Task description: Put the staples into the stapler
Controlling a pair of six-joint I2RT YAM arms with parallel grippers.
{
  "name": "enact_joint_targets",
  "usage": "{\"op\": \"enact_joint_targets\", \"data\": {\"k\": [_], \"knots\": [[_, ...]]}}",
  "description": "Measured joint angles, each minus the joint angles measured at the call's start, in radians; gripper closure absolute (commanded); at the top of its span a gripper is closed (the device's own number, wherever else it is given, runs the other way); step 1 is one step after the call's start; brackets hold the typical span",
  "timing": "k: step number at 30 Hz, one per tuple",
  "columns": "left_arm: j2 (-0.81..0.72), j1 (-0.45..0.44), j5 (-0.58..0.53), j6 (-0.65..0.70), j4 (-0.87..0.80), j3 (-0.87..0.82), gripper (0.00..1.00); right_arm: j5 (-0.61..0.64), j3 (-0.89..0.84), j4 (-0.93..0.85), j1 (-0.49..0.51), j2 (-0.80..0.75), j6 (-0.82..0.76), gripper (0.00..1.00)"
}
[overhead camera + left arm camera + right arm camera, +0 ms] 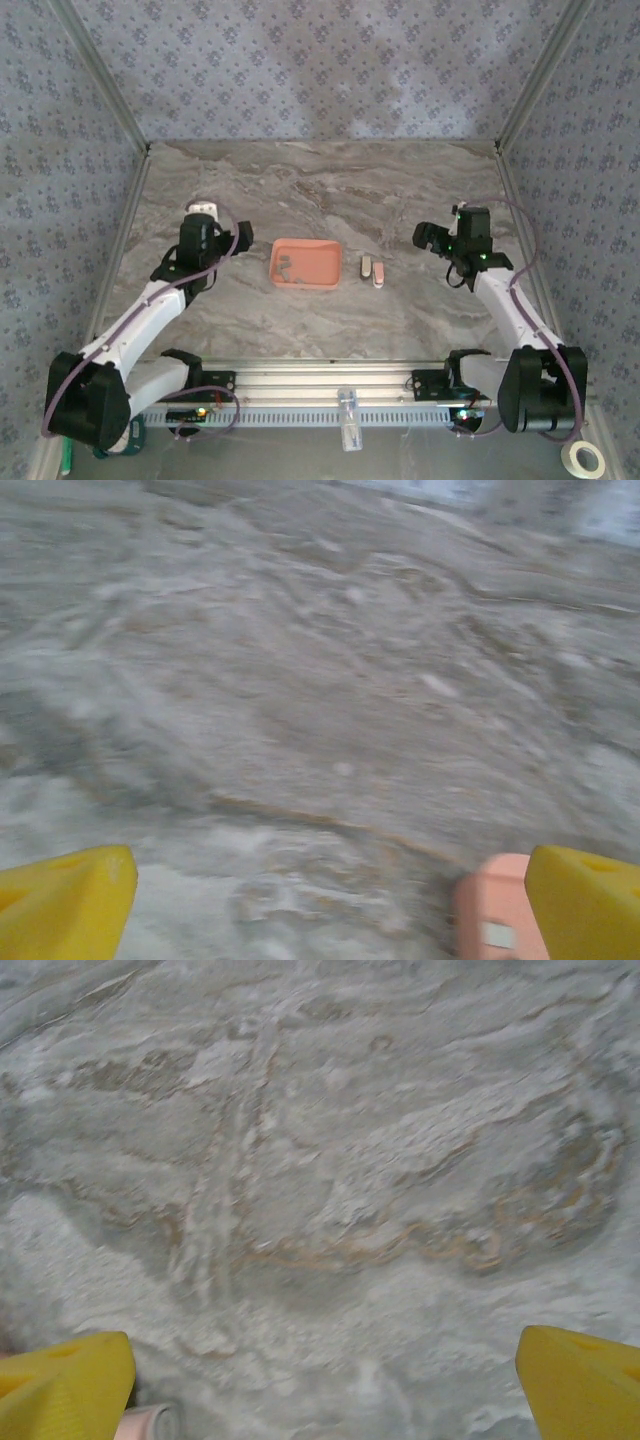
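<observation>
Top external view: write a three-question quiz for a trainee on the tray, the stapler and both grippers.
1. Fill in: the left gripper and the right gripper both stand ___, holding nothing.
2. True or false: the thin grey metal staples lie in the salmon-pink rectangular tray.
3. Choose one: the small pink-and-white stapler lies A) in the tray; B) on the marble-patterned table, between the tray and the right gripper; C) clamped in the left gripper.

Key: 1 open; 2 true; 3 B.
</observation>
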Motion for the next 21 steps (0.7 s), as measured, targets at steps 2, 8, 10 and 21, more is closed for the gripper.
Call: {"op": "enact_joint_targets", "data": {"k": [2, 8, 10, 21], "knots": [[-0.018, 0.024, -0.061, 0.021, 0.025, -0.043, 0.00, 0.037, -0.024, 0.046, -0.014, -0.004, -0.034, 0.00], [-0.053, 0.076, -0.224, 0.076, 0.117, -0.167, 0.00, 0.122, -0.108, 0.230, -0.056, 0.000, -0.123, 0.00], [-0.072, 0.091, -0.249, 0.109, 0.153, -0.199, 0.00, 0.142, -0.148, 0.322, -0.072, 0.012, -0.153, 0.00], [0.030, 0.246, -0.148, 0.207, 0.563, -0.422, 0.00, 0.147, -0.311, 0.779, -0.101, 0.236, -0.213, 0.00]]}}
